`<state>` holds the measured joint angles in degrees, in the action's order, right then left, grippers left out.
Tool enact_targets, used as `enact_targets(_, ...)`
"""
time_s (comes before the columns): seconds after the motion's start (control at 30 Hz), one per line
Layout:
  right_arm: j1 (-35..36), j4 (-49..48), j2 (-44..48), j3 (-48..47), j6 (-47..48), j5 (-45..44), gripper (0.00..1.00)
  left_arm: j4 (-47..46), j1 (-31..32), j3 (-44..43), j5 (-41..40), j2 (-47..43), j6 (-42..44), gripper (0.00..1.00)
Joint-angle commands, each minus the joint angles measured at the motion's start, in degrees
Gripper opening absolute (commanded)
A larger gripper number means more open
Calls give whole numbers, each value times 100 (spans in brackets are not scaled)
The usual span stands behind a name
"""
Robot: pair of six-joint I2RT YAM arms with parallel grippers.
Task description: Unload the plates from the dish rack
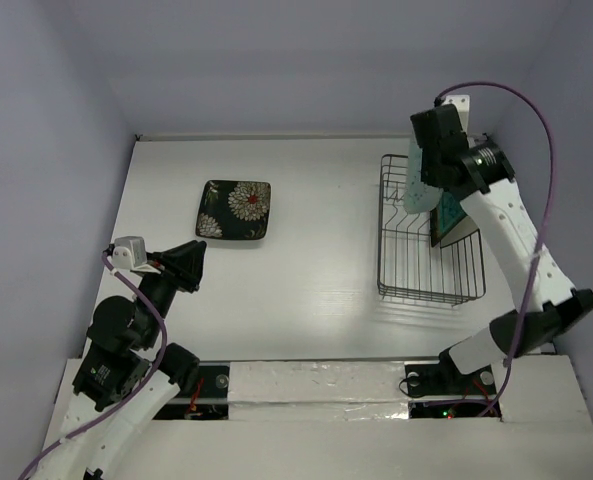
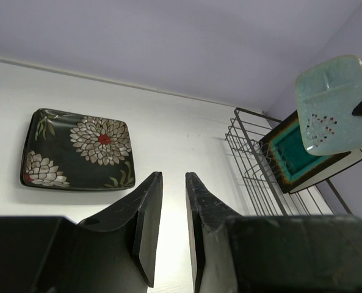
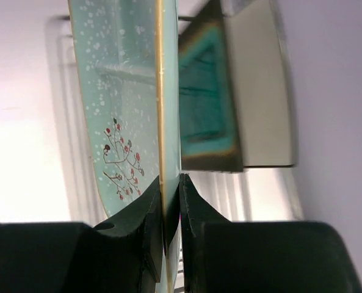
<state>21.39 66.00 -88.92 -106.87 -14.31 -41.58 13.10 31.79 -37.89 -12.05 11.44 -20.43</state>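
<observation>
As I judge it, the step in hand is taking out the 2nd plate. The right gripper (image 3: 170,183) has its fingers pinched tight on one edge of the pale mint speckled rectangular plate (image 3: 116,104). It holds the plate on edge over the 12 o'clock end of the dark thin-wire dish rack (image 1: 431,262). From the left wrist view the plate looks lifted above the wires, though I cannot be sure its lowest edge is clear of them.

1 plate is out: the black square plate with white and red flowers (image 1: 234,210) lies flat on the white table (image 1: 306,300). It sits at about 10 o'clock from the table's centre, well apart from the rack at 3 o'clock. 2 plates stand in the rack, leaning together: the teal square plate with a brown rim (image 2: 290,155) and, behind it, the plain cream-white square plate (image 2: 345,163).

The left gripper (image 2: 173,177) hangs at 8 o'clock, near the black plate, its fingers a narrow gap apart with nothing between them.

The next move calls for carrying the mint plate toward 9 o'clock and turning it from edge-on to flat. It should be set down beside the floral plate, not on it.

The mint plate looks like glossy glazed ceramic, thin in section, with a raised dividing ridge, a small red-berried sprig and a fine gold line along its rim. It is probably slick in so narrow a pinch. The rack is an open grid with upright prongs that could catch a low corner.
</observation>
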Motion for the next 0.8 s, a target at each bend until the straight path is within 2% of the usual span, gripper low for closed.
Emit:
enact_targets(0.0, 637, -788, 813, 347, -511, 438, 0, -255, 29, 62, 19, 51, 39, 19)
enact_targets(0.07, 910, -1596, 1095, 893, -932, 1115, 0, -256, 29, 71, 19, 60, 39, 19)
enact_targets(0.1, 1155, -1921, 1384, 1548, -1082, 1378, 0, -256, 29, 71, 19, 69, 30, 20)
enact_targets(0.13, 1262, -2620, 1526, 1894, -1396, 1851, 0, -256, 29, 71, 19, 86, 30, 20)
enact_targets(0.23, 1570, -3826, 1956, 3175, -2099, 2433, 0, -247, 29, 80, 19, 113, 12, 20)
enact_targets(0.33, 1920, -4576, 2011, 3856, -2549, 2760, 0, -256, 29, 80, 19, 156, -14, 23)
enact_targets(0.57, 2685, -5184, 1213, 4534, -2999, 2568, 0, -238, 29, 89, 19, 271, -40, 28)
enact_targets(0.77, 2801, -5694, 877, 4833, -3298, 2453, 0, -229, 29, 97, 19, 341, -67, 30)
